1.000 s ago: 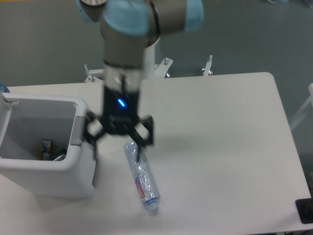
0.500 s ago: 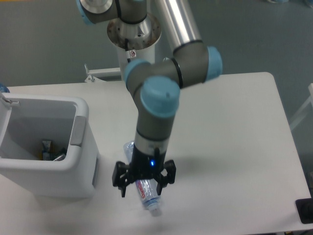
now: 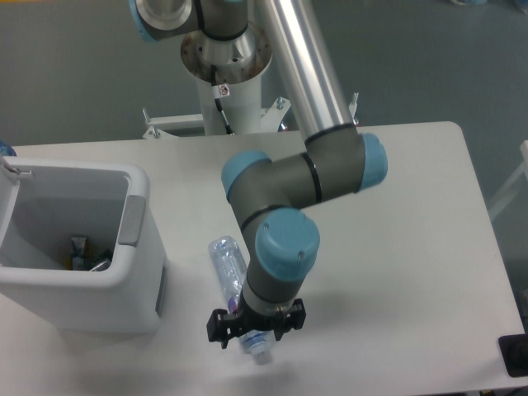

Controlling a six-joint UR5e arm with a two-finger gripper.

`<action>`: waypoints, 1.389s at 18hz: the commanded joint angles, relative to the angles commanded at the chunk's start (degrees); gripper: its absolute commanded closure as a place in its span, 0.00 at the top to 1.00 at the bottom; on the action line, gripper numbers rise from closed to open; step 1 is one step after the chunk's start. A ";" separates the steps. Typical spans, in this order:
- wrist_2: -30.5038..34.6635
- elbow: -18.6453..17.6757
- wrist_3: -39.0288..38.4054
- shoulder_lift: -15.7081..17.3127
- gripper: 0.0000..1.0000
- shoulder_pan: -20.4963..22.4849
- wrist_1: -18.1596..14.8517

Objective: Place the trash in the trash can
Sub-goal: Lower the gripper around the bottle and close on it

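The clear crushed bottle [image 3: 225, 261] lies on the white table just right of the trash can, its cap end [image 3: 261, 355] toward the front edge. My gripper [image 3: 256, 325] is low over the bottle's label end, open, with one finger on each side of it. The wrist hides the label. The trash can [image 3: 142, 247] is a large white bin at the left with a grey inside. A small piece with green marks [image 3: 78, 250], apparently the wrapper, lies at its bottom.
My arm's elbow [image 3: 330, 173] hangs over the table's middle, and the robot base [image 3: 229, 58] stands behind the far edge. A black object [image 3: 515, 355] sits at the front right corner. The table's front edge is close below the gripper.
The gripper has swung from beside the bin's rim toward the front and dropped along the bottle to its label end. The bottle has not visibly moved.
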 joint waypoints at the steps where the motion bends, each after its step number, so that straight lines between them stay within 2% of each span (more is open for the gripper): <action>1: 1.23 0.44 0.00 -0.88 0.99 -0.44 0.00; 5: 3.61 1.06 -0.09 -3.08 0.97 -1.06 0.00; 10: 4.76 1.14 -0.79 -3.96 0.79 -1.67 0.18; 14: 5.73 1.14 -1.05 -4.40 0.60 -1.85 0.26; 20: 5.82 1.06 -1.05 -4.75 0.18 -2.20 0.35; 21: 5.82 1.06 -1.05 -4.75 0.14 -2.29 0.44; 25: 5.29 1.06 -1.05 -3.71 0.13 -2.90 0.53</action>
